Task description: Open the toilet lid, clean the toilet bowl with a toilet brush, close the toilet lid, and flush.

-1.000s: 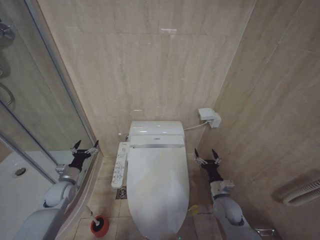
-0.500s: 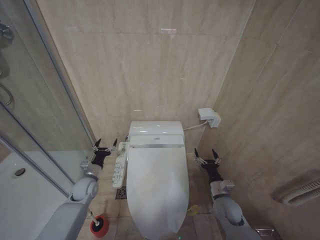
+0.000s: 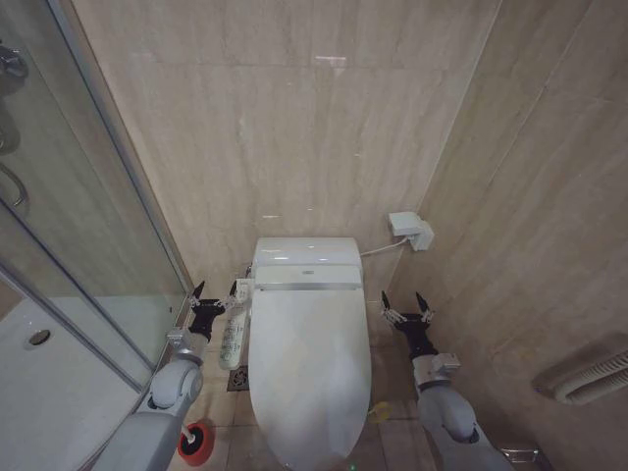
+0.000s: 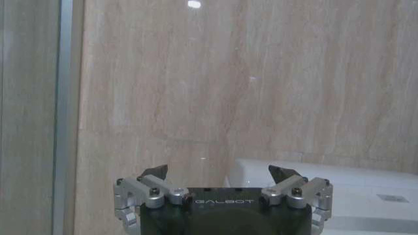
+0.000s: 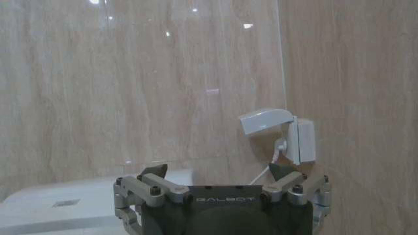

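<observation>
The large glossy white oval plastic toilet lid point(image 3: 312, 368) lies closed; the left end effector point(image 3: 215, 292) and right end effector point(image 3: 404, 301) hover open either side.

Left claw point(image 4: 220, 172) housing: you can read "GALBOT".
Right claw point(image 5: 220, 171) housing: you can read "GALBOT".
Elsewhere: nothing you can read.

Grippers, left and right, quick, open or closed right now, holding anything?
Left tool: open, holding nothing, beside the long white button panel.
Right tool: open, holding nothing.
</observation>
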